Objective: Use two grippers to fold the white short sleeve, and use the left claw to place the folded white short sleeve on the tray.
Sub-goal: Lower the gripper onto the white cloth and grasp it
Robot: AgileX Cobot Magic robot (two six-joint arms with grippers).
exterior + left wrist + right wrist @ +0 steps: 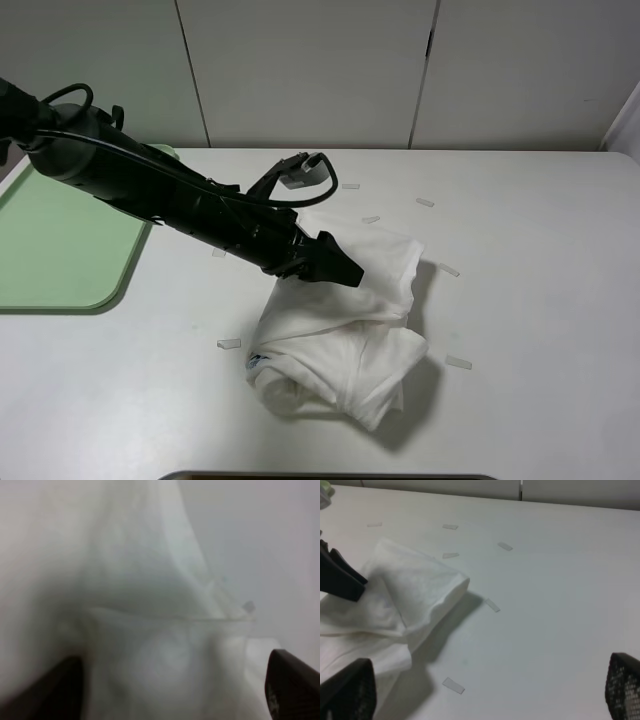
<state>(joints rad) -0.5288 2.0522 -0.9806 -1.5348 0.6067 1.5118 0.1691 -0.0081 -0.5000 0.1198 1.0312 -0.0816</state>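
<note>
One white short sleeve (pixel 345 320) lies bunched and loosely folded on the white table (pixel 540 300), a little right of and below the middle of the high frame, with a dab of blue at its lower left edge. One tray (pixel 60 250), pale green, sits at the left edge of that frame, well apart from the shirt. One black arm reaches in from the upper left, and its left claw (pixel 335 268) hangs over the upper left part of the cloth; from the high view alone its pointed tip looks nearly closed. In the left wrist view two dark fingertips (pixel 292 687) stand wide apart in the lower corners of the picture, with blurred white cloth filling the space between and beyond them; the jaws are spread, and whether they touch the fabric cannot be told. The other arm does not show in the high view. In the right wrist view the two tips of the right gripper (pixel 485 692) sit at the lower left and lower right corners, spread wide with nothing between them but bare table; the shirt lies at the left of that picture and the left claw's black tip shows at the left edge. Small pale tape strips (pixel 458 362) are scattered on the table around the shirt: seven can be counted in the high view, six in the right wrist view.
</note>
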